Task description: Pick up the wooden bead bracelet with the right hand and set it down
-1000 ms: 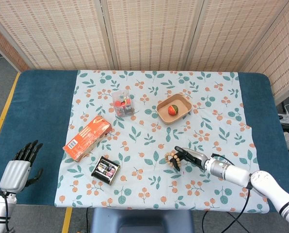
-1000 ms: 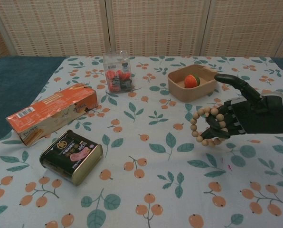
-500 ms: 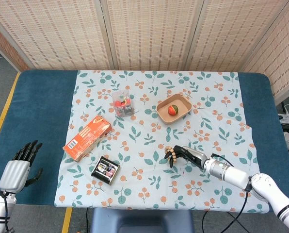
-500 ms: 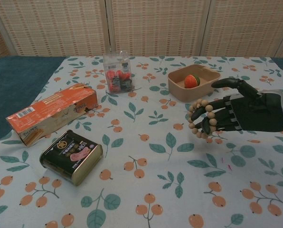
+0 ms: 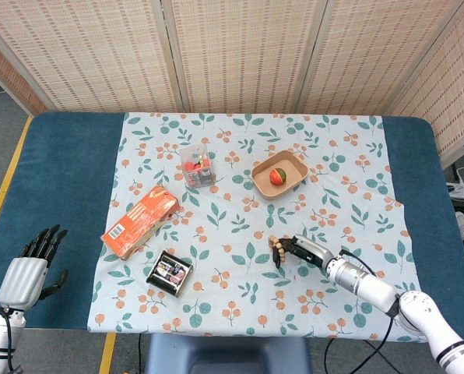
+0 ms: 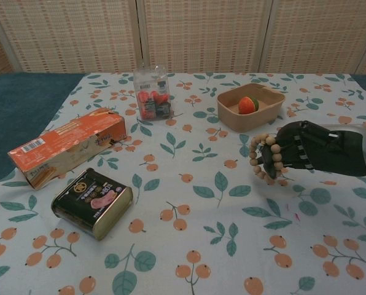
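Note:
The wooden bead bracelet (image 6: 260,158) (image 5: 274,250) is a loop of pale round beads, held a little above the floral cloth at centre right. My right hand (image 6: 303,151) (image 5: 302,251) grips it, with the black fingers (image 6: 285,152) curled through the loop and part of the loop hidden behind them. My left hand (image 5: 28,270) is held open over the table's front left corner, fingers spread, holding nothing; the chest view does not show it.
A tan tray (image 6: 229,114) holding a small red and green fruit (image 6: 248,104) stands just behind the right hand. Further left are a clear box of red items (image 6: 152,93), an orange carton (image 6: 66,146) and a dark tin (image 6: 92,202).
The right hand has curled tighter around the bracelet and its thumb has folded in. Hand and bracelet drew back slightly towards the right. The left hand stayed put.

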